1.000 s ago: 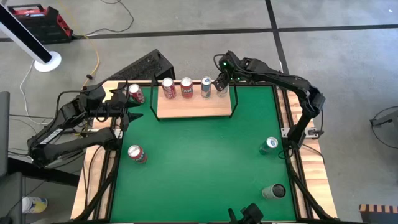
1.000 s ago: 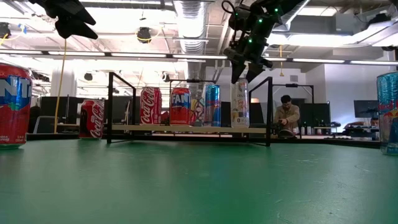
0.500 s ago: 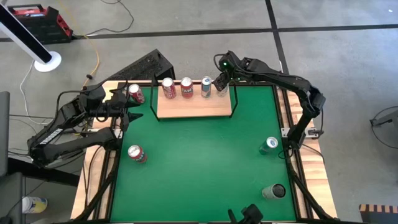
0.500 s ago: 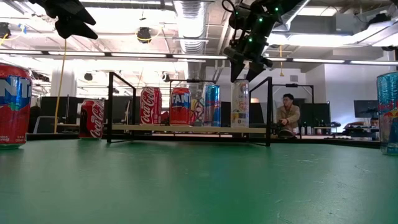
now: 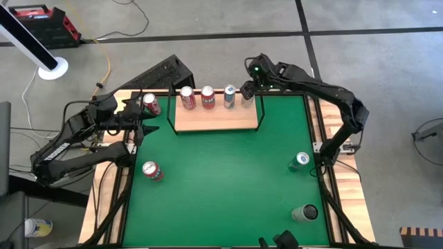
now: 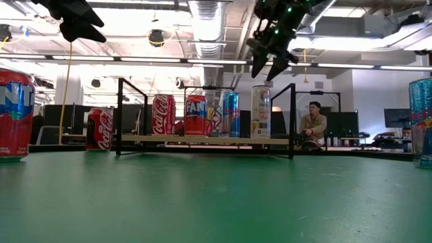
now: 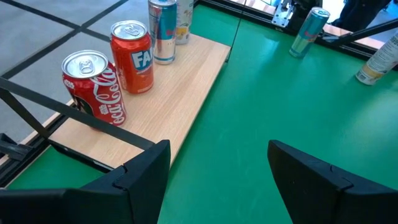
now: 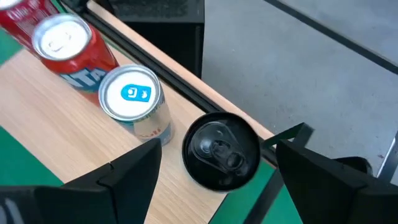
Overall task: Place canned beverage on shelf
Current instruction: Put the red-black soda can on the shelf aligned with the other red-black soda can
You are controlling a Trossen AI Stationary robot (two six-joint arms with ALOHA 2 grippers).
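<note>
From above, the shelf [image 5: 216, 117] is seen at the far edge of the green desk [image 5: 221, 180], with four cans lined up along its back: a red cola can [image 5: 187, 97], a red orange-soda can [image 5: 208, 97], a blue-and-silver can [image 5: 230, 97] and a pale can with a black top [image 5: 246, 99] at the right end. The right gripper [image 5: 245, 88] is placed just above that last can, its fingers spread and nothing held between them. The left gripper [image 5: 143, 123] is parked over the desk's left edge, beside another red can [image 5: 151, 104] standing off the shelf. A further red can [image 5: 152, 170] is found at the left of the desk, a blue can [image 5: 299, 161] at the right, and a can lying on its side [image 5: 304, 213] near the front right.

From desk height, the pale can [image 6: 261, 112] is seen upright on the shelf [image 6: 202, 140], and the right gripper [image 6: 269, 66] is shown clear above its top, fingers apart. A seated person [image 6: 312, 125] is visible in the room behind.

In the left wrist view, the left gripper's fingers [image 7: 140, 171] are seen open and empty, with the shelf board [image 7: 161, 93] and its cans ahead.

In the right wrist view, the black can top [image 8: 221, 149] is framed between the open fingers [image 8: 130, 177], untouched, next to the blue-lidded can [image 8: 132, 96].
</note>
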